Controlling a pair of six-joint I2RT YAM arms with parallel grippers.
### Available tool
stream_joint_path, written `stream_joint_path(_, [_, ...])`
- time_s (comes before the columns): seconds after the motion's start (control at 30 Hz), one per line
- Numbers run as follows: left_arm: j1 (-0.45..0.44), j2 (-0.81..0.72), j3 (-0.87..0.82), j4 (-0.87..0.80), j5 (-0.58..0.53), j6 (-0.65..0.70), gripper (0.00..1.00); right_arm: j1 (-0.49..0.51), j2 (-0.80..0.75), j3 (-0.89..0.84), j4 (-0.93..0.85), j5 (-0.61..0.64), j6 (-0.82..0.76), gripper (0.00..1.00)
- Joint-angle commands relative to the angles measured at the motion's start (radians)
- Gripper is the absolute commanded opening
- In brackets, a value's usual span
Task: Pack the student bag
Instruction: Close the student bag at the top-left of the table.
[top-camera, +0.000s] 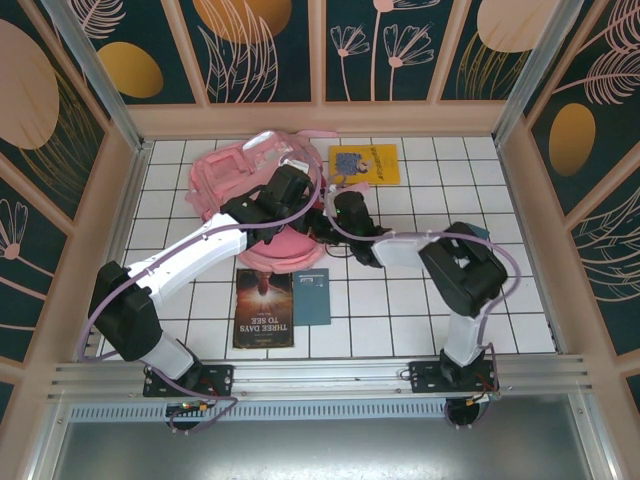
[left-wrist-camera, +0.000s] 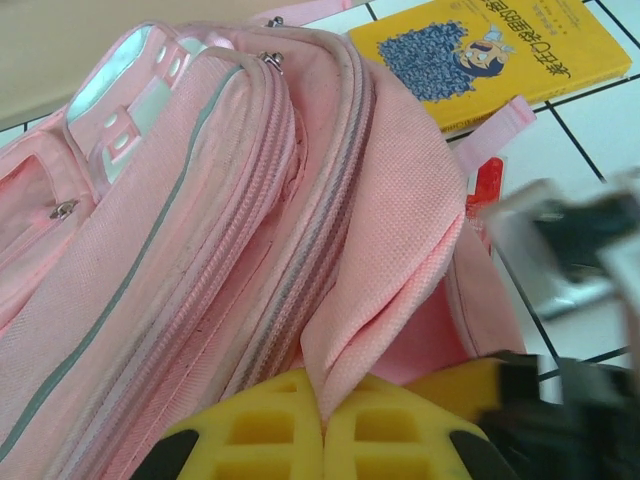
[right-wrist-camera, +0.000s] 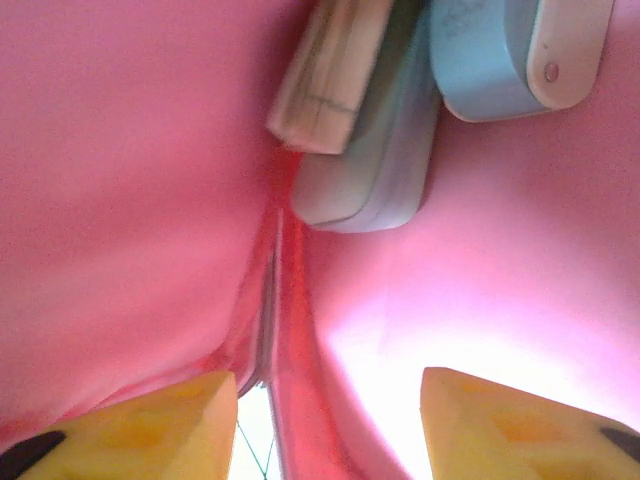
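The pink student bag (top-camera: 225, 175) lies far left on the table (top-camera: 400, 310). The left gripper (left-wrist-camera: 322, 405) pinches its flap, probably so that the mouth is open. The right gripper (right-wrist-camera: 330, 410), jaws wide apart and empty, is inside, near a pale blue case (right-wrist-camera: 515, 50).

Backpack (top-camera: 225, 175): pink, grey-green piping, pale mint strip. Far book (top-camera: 366, 163): yellow, blue speckled picture. Near book (top-camera: 264, 308): dark brown, red glow, pale lettering. Small book (top-camera: 312, 296): plain teal. Table (top-camera: 400, 310): white tiles, dark grid. Walls (top-camera: 260, 50): dark teal, gold ovals, pink leaf outlines.
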Motion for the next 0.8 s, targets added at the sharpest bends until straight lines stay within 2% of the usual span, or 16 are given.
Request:
stream_joint_path(0.0, [-0.008,-0.001,0.016,0.031,-0.028,0.001,0.06,-0.007,-0.131,-0.097,-0.015,0.049,-0.075,0.55])
stream_joint_path(0.1, [-0.009,0.002,0.014,0.031,-0.029,-0.004,0.15,-0.024,-0.246,-0.184,-0.063,0.086,-0.115,0.60])
stream_joint_path(0.2, [-0.009,0.012,0.016,0.032,-0.026,-0.009,0.18,-0.059,-0.349,-0.258,-0.107,0.131,-0.151,0.64])
stream_joint_path(0.23, [-0.008,0.016,0.018,0.030,-0.023,-0.013,0.26,-0.076,-0.379,-0.284,-0.112,0.136,-0.156,0.64])
stream_joint_path(0.3, [-0.010,0.023,0.020,0.030,-0.014,-0.016,0.29,-0.112,-0.426,-0.323,-0.124,0.137,-0.170,0.64])
stream_joint_path(0.33, [-0.010,0.026,0.022,0.030,-0.009,-0.019,0.39,-0.135,-0.446,-0.342,-0.133,0.143,-0.175,0.64])
stream_joint_path(0.37, [-0.010,0.028,0.023,0.030,-0.002,-0.021,0.44,-0.152,-0.461,-0.355,-0.135,0.144,-0.177,0.65])
stream_joint_path(0.47, [-0.009,0.030,0.029,0.031,0.014,-0.031,0.45,-0.236,-0.486,-0.378,-0.157,0.158,-0.199,0.65])
stream_joint_path(0.53, [-0.009,0.032,0.038,0.031,0.024,-0.035,0.54,-0.291,-0.481,-0.375,-0.165,0.169,-0.223,0.64])
stream_joint_path(0.67, [-0.009,0.044,0.093,0.030,0.063,-0.039,0.56,-0.393,-0.451,-0.365,-0.139,0.177,-0.241,0.63])
stream_joint_path(0.77, [-0.009,0.081,0.167,0.029,0.086,-0.053,0.63,-0.466,-0.420,-0.357,-0.113,0.146,-0.242,0.63])
